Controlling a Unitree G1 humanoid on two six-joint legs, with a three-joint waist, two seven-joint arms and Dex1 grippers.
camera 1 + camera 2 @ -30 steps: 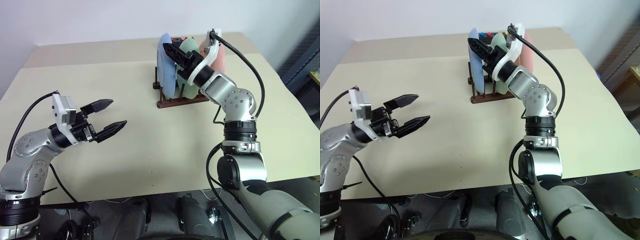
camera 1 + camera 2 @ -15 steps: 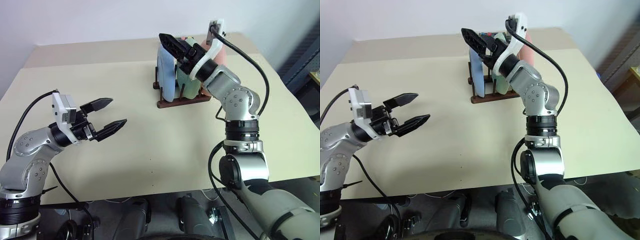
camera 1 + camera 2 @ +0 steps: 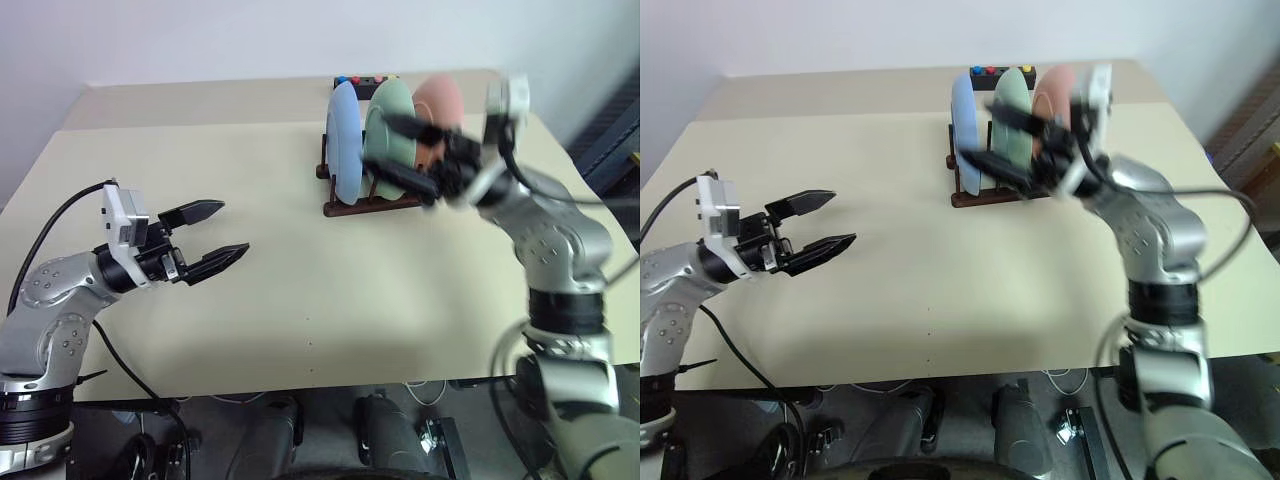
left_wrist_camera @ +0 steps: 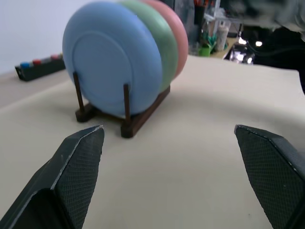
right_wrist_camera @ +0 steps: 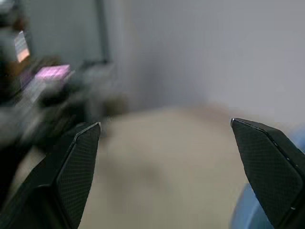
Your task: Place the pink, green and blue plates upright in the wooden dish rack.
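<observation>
All three plates stand upright on edge in the wooden dish rack (image 3: 372, 206), which sits in the upper middle of the head views, on the far part of the beige table (image 3: 300, 290). The blue plate (image 3: 344, 150) is the leftmost of the row, the green plate (image 3: 389, 135) stands in the middle just beside it, and the pink plate (image 3: 440, 105) is on the right. Thin dark pegs rise in front of the blue plate's face, one to each side of its lower half. Behind the rack, at the top of the frame, lies a small black box with coloured buttons (image 3: 365, 80).

The right gripper (image 3: 412, 155) is blurred, hanging in front of the green and pink plates with its two fingers spread wide and nothing between them. The left gripper (image 3: 215, 235) hovers over the table at the left middle of the frame, well apart from the rack, its fingers likewise parted and empty, pointing toward the right of the picture.
</observation>
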